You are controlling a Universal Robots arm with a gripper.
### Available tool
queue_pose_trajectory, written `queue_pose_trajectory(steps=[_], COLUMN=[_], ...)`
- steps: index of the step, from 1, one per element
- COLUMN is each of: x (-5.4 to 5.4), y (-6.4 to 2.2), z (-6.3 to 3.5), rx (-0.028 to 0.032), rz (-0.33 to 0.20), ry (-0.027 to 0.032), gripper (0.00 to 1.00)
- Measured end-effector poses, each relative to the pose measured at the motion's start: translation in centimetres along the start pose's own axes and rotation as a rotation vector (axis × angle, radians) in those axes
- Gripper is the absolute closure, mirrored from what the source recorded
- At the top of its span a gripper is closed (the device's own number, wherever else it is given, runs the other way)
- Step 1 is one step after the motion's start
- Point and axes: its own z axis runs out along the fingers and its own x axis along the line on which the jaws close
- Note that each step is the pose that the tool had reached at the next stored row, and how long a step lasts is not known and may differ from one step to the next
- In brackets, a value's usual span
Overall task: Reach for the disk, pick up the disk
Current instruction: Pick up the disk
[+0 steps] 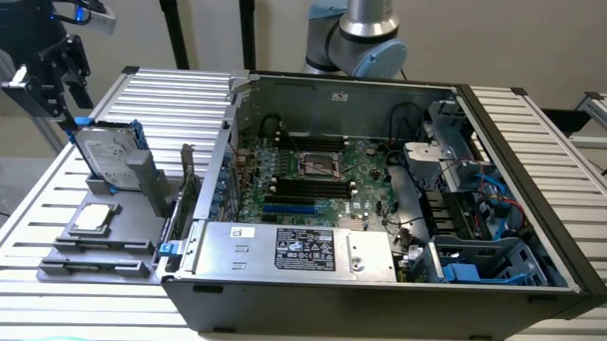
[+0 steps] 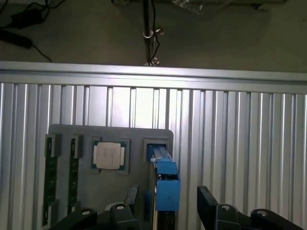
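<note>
Gripper (image 1: pixel 61 106) over upright disk (image 1: pixel 107 158) in grey holder (image 1: pixel 133 231), jaws spread astride blue top edge, gaps both sides.

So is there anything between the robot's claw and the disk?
No, nothing. In the wrist view the disk shows its blue edge inside the open gripper, with nothing in the gap on either side.

Open air above the disk (image 1: pixel 106 153) (computer case (image 1: pixel 360 307) close beside)
</note>
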Motion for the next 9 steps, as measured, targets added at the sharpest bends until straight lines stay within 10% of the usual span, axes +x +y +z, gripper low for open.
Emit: queue_pose_trajectory(steps=[9], x=[0.0], y=[-0.1], z=[1.64], rx=[0.0001], rz=[0.0], ry=[-0.0001], gripper=[0.4])
